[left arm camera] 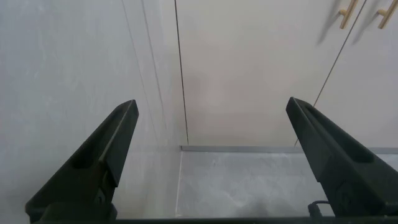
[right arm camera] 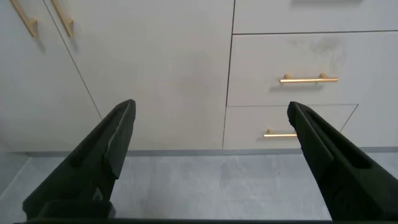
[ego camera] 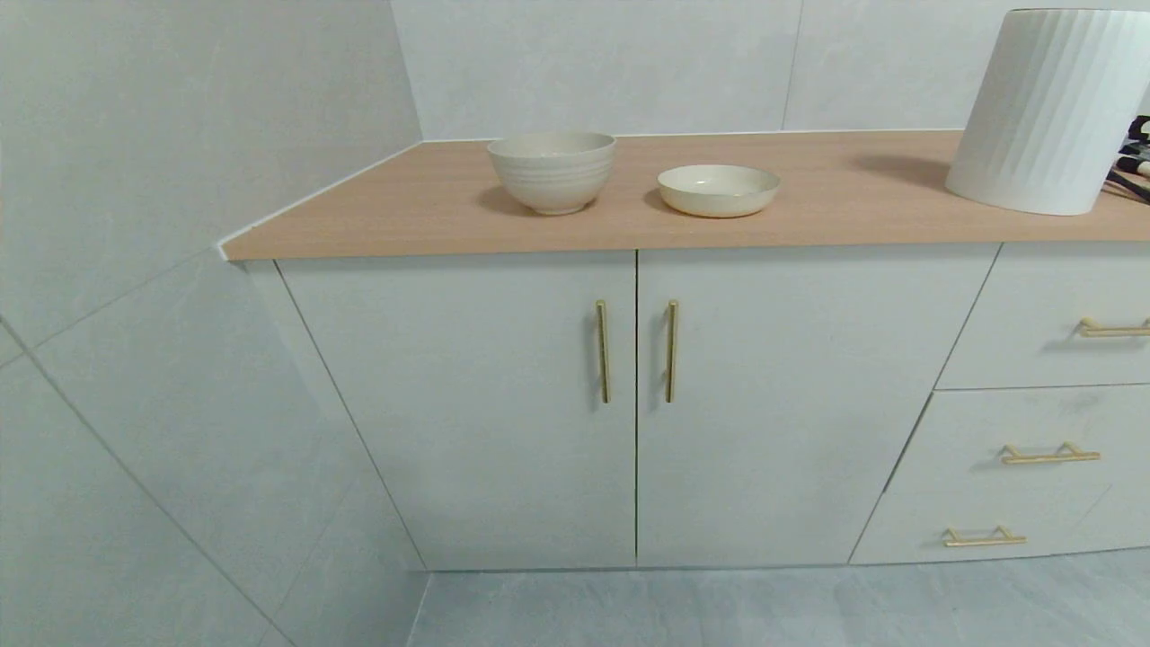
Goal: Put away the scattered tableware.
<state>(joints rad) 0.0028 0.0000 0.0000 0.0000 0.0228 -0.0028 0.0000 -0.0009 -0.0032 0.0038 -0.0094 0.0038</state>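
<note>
Wooden bench (ego camera: pixel 853 207): light-brown top along a pale tiled wall (ego camera: pixel 180 180), ending in the corner on the robot's left.
Deep bowl (ego camera: pixel 552 171): cream, ribbed below the rim, upright on the bench toward the corner end.
Shallow dish (ego camera: pixel 718 190): cream, upright on the bench, near the deep bowl on its right. The two stand apart, not touching.
Ribbed white container (ego camera: pixel 1047 108): tall, standing on the bench well to the right of the shallow dish. Some dark utensils (ego camera: pixel 1134 166) lie just beside it at the edge of the head view.
Cabinet doors (ego camera: pixel 467 404): two white doors under the bench, both shut, each with an upright gold bar handle (ego camera: pixel 603 351) next to the centre seam.
Drawers (ego camera: pixel 1051 314): three stacked to the right of the doors, all shut, with horizontal gold handles.
Left pincer (left arm camera: pixel 211 104): dark fingers spread wide with nothing between them — low in front of the left-hand door, with grey floor (left arm camera: pixel 249 186) beneath.
Right pincer (right arm camera: pixel 211 106): also spread wide and holding nothing — low before the right-hand door and the drawers, close above the floor.
</note>
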